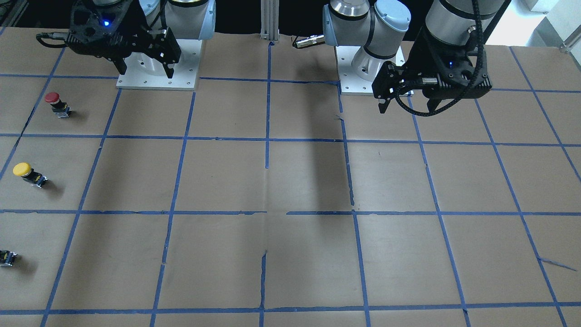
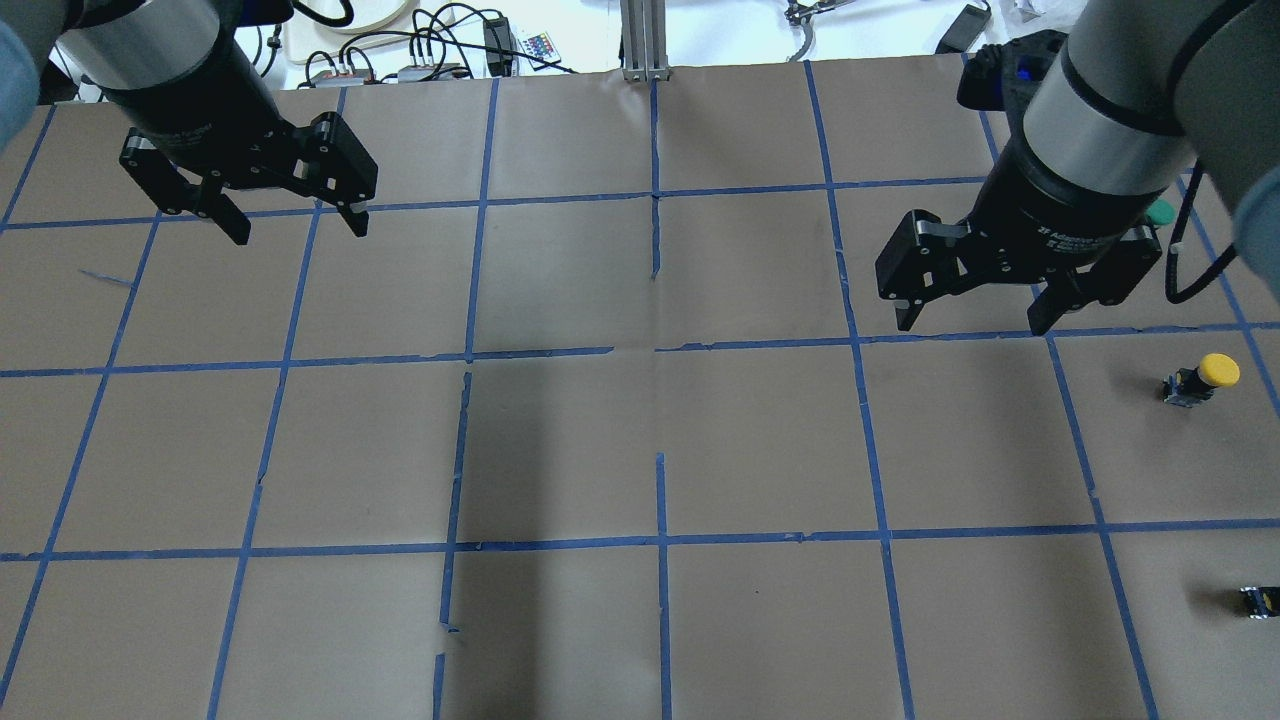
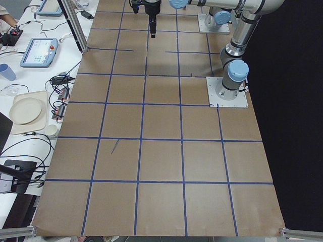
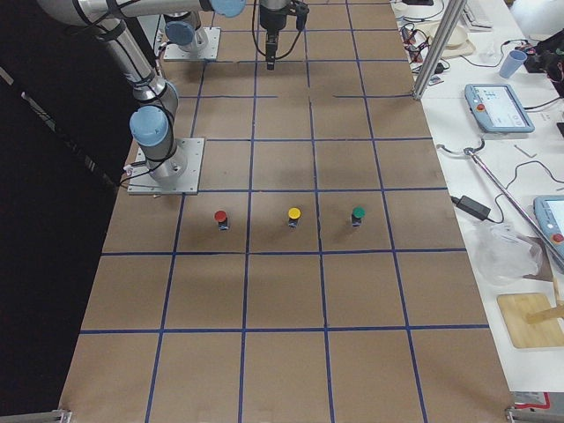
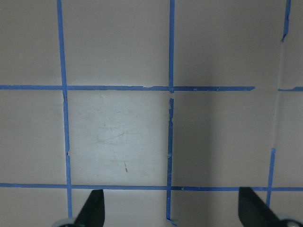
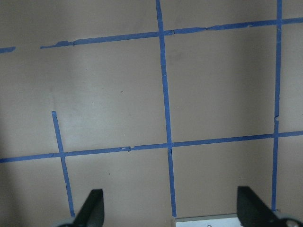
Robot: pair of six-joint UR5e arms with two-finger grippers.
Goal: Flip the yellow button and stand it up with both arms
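Robotics lab workbench.
A paper-covered desk (image 3: 161,161) taped into a blue grid (image 3: 141,139), two robot arms (image 4: 148,128) bolted to metal plates (image 4: 185,167) at its edge; teach pendants (image 4: 498,107), cables (image 2: 440,35) and an aluminium frame post (image 2: 643,40) along the opposite edge.

Right gripper (image 2: 972,325) wrist: white print, approx "2F Adaptive"; rest too small to read

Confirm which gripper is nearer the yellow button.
Right. The right gripper hangs high above the table, well inboard of the yellow button, not touching. The left gripper is over the opposite half of the table.
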